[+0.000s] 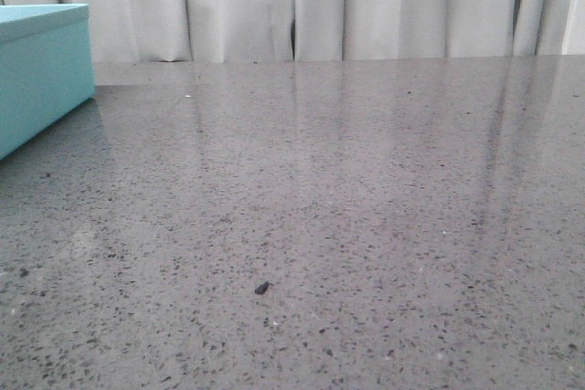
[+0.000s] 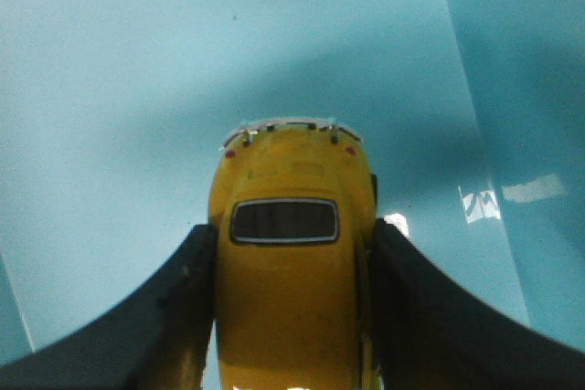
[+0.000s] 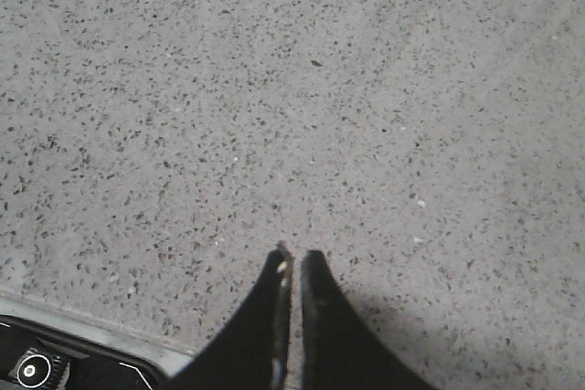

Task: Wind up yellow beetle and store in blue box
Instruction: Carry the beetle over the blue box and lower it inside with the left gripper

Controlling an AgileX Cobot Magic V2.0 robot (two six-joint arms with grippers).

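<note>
In the left wrist view my left gripper is shut on the yellow beetle, its dark fingers pressed on both sides of the car. The car's chrome bumper points at the turquoise inside floor of the blue box, and an inner wall shows beside it. In the front view the blue box stands at the far left edge of the table; neither gripper nor car shows there. In the right wrist view my right gripper is shut and empty above the bare speckled tabletop.
The grey speckled table runs back to white curtains. A small dark speck lies on the table near the front. The table's edge and a black device show in a corner of the right wrist view.
</note>
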